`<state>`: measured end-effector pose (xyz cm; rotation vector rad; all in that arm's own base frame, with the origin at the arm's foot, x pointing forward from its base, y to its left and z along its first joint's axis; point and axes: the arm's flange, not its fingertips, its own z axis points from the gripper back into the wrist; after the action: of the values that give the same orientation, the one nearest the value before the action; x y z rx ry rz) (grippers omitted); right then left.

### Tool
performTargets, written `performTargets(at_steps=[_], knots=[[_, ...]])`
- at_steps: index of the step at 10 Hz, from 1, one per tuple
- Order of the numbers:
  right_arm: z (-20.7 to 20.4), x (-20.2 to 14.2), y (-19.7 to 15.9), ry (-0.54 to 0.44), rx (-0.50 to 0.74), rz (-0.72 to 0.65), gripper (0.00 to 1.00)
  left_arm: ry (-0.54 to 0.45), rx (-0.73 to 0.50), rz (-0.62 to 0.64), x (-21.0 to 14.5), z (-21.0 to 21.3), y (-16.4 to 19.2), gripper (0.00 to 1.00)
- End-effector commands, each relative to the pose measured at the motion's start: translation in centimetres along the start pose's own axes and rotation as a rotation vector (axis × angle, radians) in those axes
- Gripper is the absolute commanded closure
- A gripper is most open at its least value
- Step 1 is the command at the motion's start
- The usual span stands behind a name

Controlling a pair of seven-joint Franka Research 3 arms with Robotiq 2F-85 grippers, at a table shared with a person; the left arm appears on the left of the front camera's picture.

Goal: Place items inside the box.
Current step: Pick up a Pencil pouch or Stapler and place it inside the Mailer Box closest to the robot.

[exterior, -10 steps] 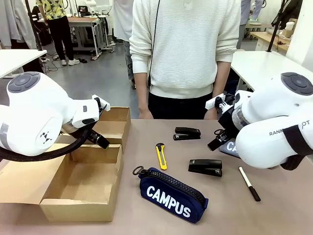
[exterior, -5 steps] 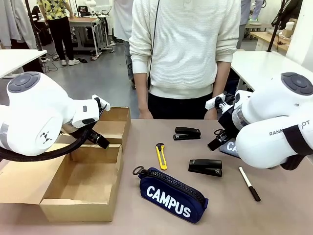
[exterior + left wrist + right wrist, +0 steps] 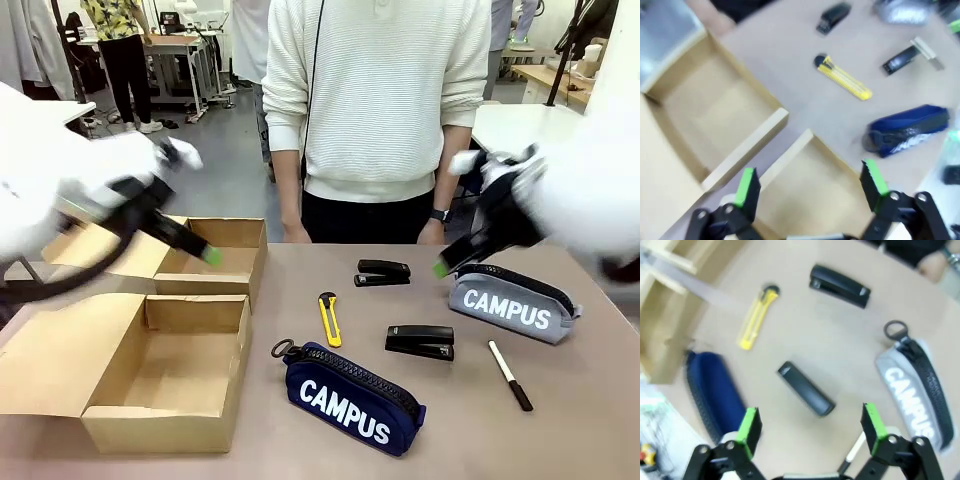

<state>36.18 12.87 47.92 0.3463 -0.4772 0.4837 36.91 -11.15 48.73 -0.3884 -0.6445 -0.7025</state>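
Note:
The open cardboard box (image 3: 175, 425) stands at the table's left, with nothing in its near compartment. My left gripper (image 3: 207, 253) hovers open high above the box, fingers (image 3: 747, 186) wide apart. To the right lie a navy CAMPUS pencil case (image 3: 350, 398), a grey one (image 3: 512, 305), two black staplers (image 3: 382, 272) (image 3: 420, 341), a yellow utility knife (image 3: 329, 320) and a marker (image 3: 510, 375). Above the table, between the far stapler and the grey case, my right gripper (image 3: 441, 267) is open and holds nothing. Its wrist view looks down on the near stapler (image 3: 806, 389) and the knife (image 3: 756, 317).
A person in a white sweater stands at the far edge, hands (image 3: 295, 233) hanging just behind the table. The box's lid flap (image 3: 45, 355) spreads out to the left. Bare tabletop (image 3: 560, 430) lies in front of the marker.
Both arms have swung fast and are blurred. The left gripper has risen away from the box; the right arm has risen and uncovered the grey case.

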Motion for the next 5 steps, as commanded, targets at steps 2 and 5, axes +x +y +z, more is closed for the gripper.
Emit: performTargets(at_steps=[2, 5], knots=[[13.3, -4.8, -7.6, -0.185, 0.118, -0.452, 0.0, -0.116, -0.259, 0.124, -6.3, 10.3, 6.1, 0.0], [18.8, -16.4, -17.5, -0.466, 0.273, -0.782, 0.0, -0.479, -0.317, 0.518, -15.5, 14.4, 12.3, 0.0]])
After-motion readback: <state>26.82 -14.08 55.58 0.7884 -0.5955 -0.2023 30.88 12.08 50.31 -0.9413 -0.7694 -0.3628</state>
